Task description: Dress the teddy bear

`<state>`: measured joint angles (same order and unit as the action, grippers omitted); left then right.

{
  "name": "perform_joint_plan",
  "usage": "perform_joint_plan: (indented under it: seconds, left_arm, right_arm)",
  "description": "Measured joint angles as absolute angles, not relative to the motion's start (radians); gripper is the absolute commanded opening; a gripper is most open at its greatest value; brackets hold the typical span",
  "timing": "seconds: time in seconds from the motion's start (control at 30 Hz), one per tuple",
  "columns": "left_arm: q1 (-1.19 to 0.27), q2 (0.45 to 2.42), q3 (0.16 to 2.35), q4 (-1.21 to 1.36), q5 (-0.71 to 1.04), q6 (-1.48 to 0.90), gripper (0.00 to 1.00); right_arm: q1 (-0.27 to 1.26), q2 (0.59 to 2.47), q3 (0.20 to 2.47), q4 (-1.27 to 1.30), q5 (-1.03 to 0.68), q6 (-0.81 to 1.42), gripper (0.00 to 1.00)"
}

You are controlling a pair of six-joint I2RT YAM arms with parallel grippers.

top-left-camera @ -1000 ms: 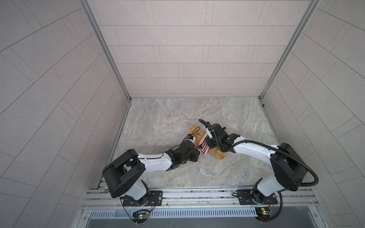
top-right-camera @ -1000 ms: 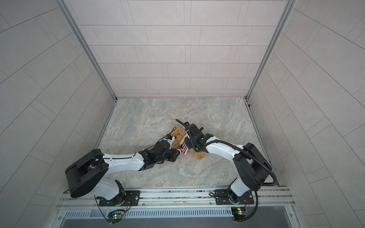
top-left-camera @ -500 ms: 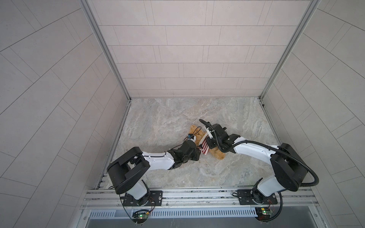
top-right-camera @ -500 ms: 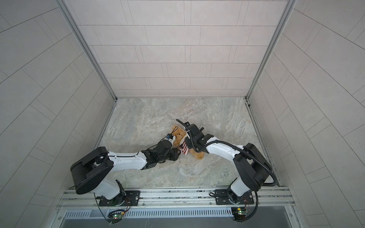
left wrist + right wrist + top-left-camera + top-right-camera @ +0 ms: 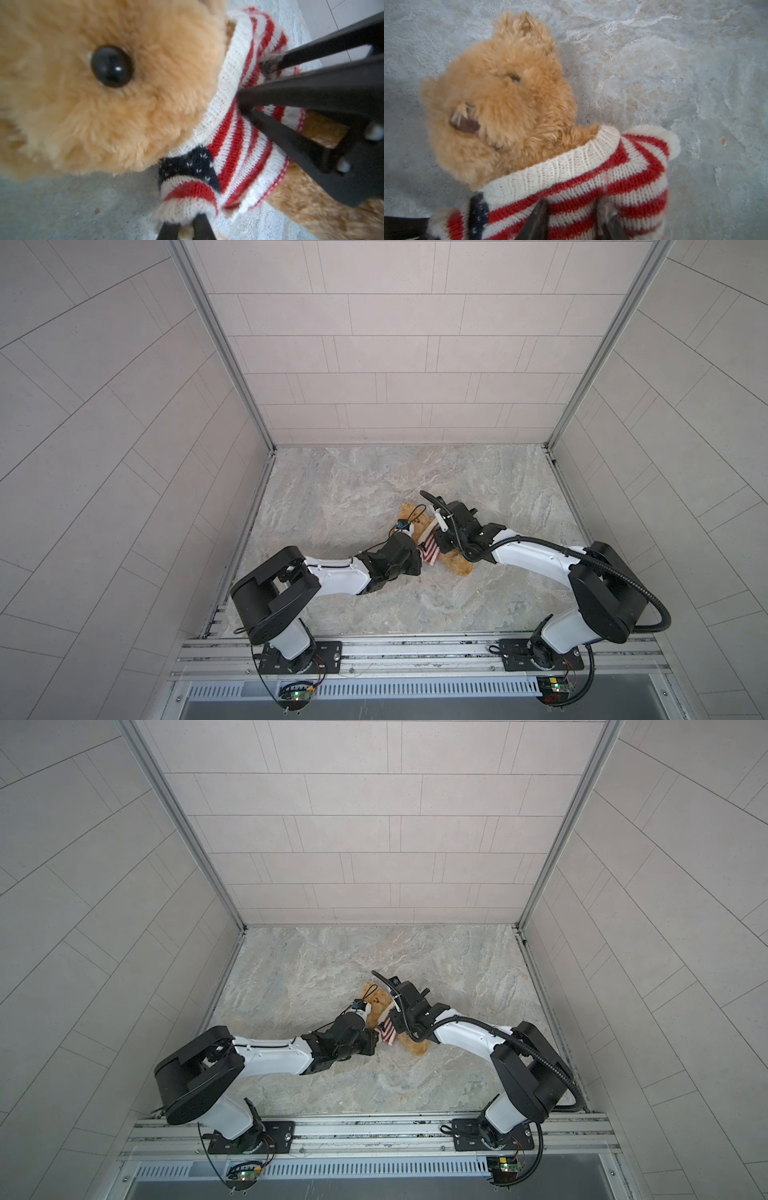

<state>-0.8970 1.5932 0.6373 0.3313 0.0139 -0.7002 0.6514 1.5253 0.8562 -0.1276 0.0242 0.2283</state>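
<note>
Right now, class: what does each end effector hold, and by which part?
Left end effector pinches the red-and-white striped knitted sweater by its sleeve cuff; right end effector grips its body fabric.

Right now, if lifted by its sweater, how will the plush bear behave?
Likely floppy: the fluffy golden-brown plush teddy bear lies slumped. Its red-and-white striped knitted sweater puckers around the right gripper, so probably stretches first.

readable text: we find none in any view.
sweater [image 5: 591, 187]: we read no words, only stripes and a navy patch flecked white.
teddy bear [image 5: 500, 93]: we read no tag or label.
</note>
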Motion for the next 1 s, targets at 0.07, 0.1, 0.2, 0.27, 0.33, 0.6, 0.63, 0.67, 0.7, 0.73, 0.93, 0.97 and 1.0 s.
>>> perform_joint_plan:
  seconds: [0.07, 0.1, 0.2, 0.27, 0.33, 0.6, 0.63, 0.67, 0.7, 0.73, 0.93, 0.97, 1.0]
  left_arm:
    - [-0.897, 1.592, 0.637, 0.331, 0.012, -0.7, 0.02]
    - [-0.897, 1.59, 0.636, 0.331, 0.012, -0.702, 0.0]
    - [-0.897, 1.571, 0.628, 0.333, 0.014, -0.701, 0.0]
    - [-0.897, 1.546, 0.614, 0.343, 0.022, -0.703, 0.0]
    - [-0.897, 1.517, 0.593, 0.359, 0.039, -0.709, 0.0]
    - [-0.897, 1.405, 0.525, 0.408, 0.117, -0.774, 0.0]
    - [-0.897, 1.396, 0.521, 0.413, 0.123, -0.783, 0.0]
    - [-0.897, 1.391, 0.518, 0.415, 0.131, -0.791, 0.0]
    - [-0.897, 1.387, 0.516, 0.415, 0.136, -0.797, 0.0]
    - [-0.897, 1.384, 0.514, 0.415, 0.138, -0.804, 0.0]
    - [-0.894, 1.383, 0.507, 0.424, 0.156, -0.831, 0.0]
    - [-0.894, 1.383, 0.503, 0.432, 0.159, -0.838, 0.0]
    - [-0.893, 1.383, 0.5, 0.438, 0.162, -0.841, 0.0]
  right_arm:
    - [0.652, 1.505, 0.85, -0.138, 0.013, 0.232, 0.5]
    - [0.654, 1.485, 0.846, -0.151, 0.007, 0.234, 0.54]
    - [0.665, 1.396, 0.826, -0.212, -0.013, 0.233, 0.62]
    - [0.674, 1.304, 0.8, -0.259, -0.031, 0.232, 0.65]
    - [0.685, 1.199, 0.772, -0.299, -0.049, 0.234, 0.67]
    - [0.776, 0.81, 0.683, -0.374, -0.05, 0.271, 0.7]
    - [0.787, 0.79, 0.683, -0.383, -0.047, 0.277, 0.7]
    - [0.799, 0.776, 0.682, -0.391, -0.044, 0.284, 0.7]
    - [0.811, 0.772, 0.682, -0.396, -0.042, 0.29, 0.7]
    - [0.824, 0.772, 0.681, -0.397, -0.043, 0.296, 0.69]
    - [0.896, 0.875, 0.639, -0.307, -0.059, 0.352, 0.53]
    - [0.901, 0.904, 0.621, -0.271, -0.063, 0.363, 0.51]
    - [0.904, 0.928, 0.604, -0.245, -0.067, 0.373, 0.5]
